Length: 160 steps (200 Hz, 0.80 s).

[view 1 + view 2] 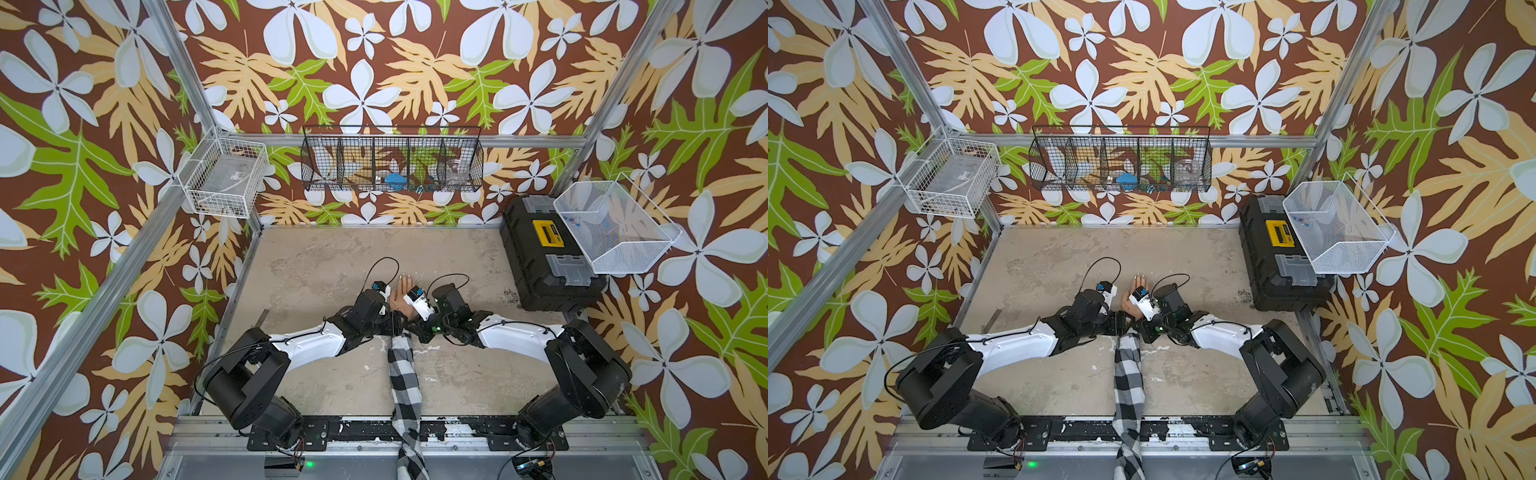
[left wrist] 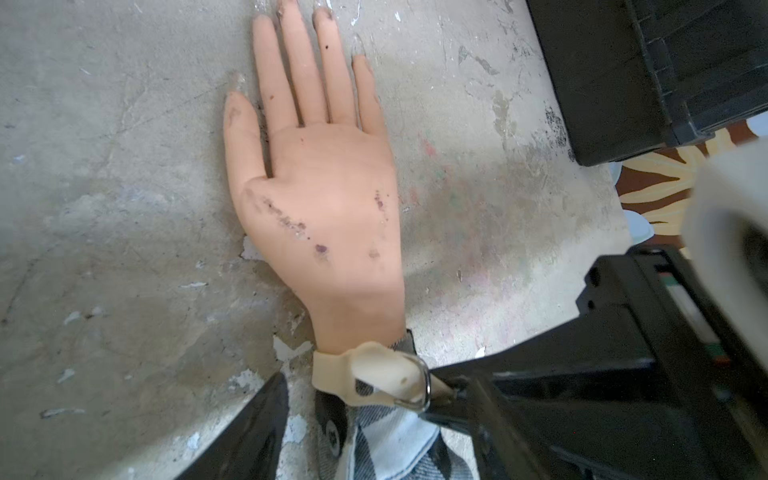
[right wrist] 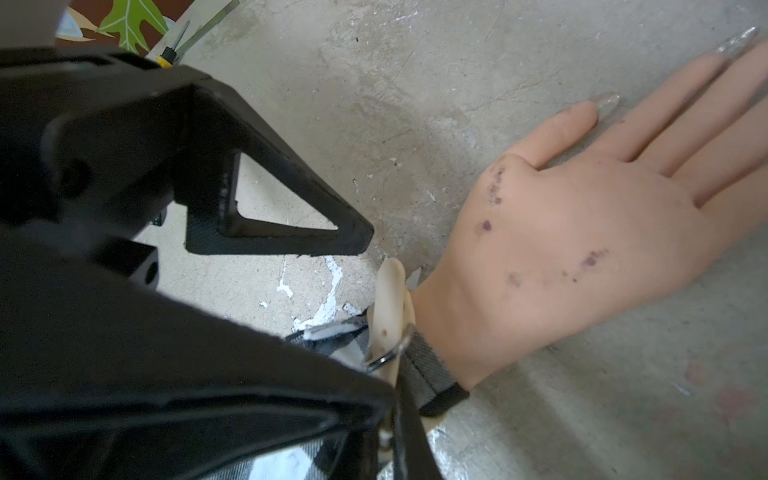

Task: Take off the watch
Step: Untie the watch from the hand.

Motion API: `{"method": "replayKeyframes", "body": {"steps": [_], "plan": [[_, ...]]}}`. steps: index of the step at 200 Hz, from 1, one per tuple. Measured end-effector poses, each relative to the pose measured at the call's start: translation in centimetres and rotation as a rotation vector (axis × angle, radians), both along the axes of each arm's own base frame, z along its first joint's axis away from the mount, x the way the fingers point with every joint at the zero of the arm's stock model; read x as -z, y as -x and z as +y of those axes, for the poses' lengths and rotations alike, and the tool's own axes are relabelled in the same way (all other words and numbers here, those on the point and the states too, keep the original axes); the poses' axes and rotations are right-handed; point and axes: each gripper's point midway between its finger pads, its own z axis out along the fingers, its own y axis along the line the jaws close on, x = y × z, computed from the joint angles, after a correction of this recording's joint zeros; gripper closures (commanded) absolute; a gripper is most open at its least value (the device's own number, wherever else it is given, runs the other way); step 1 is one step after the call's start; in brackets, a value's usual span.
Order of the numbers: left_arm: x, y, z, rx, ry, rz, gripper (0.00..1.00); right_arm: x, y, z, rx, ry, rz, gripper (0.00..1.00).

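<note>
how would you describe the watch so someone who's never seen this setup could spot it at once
In the middle of the concrete tabletop lies a mannequin hand in a black-and-white checked sleeve. The watch is the band around its wrist, where hand meets sleeve: a pale cream strap with a silver buckle ring, paler than the hand and plain beside the checks.

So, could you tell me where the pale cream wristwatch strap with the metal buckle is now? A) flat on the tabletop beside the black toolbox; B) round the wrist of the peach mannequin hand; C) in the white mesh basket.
B: the pale cream watch strap loops the wrist of the peach mannequin hand, at the cuff of the black-and-white checked sleeve.
</note>
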Motion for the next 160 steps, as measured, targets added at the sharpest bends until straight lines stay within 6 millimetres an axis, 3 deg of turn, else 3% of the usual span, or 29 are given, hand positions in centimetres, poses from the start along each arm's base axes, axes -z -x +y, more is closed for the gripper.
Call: {"method": "replayKeyframes", "body": {"steps": [65,160], "plan": [[1.1,-0.8,1.3,-0.052,-0.114,-0.004,0.31,-0.1,0.0,0.0,0.0,-0.004,-0.005,0.93],[3.5,-1.3,5.6,-0.152,-0.272,0.014,0.31,-0.2,0.2,-0.2,0.005,-0.007,-0.013,0.99]]}}
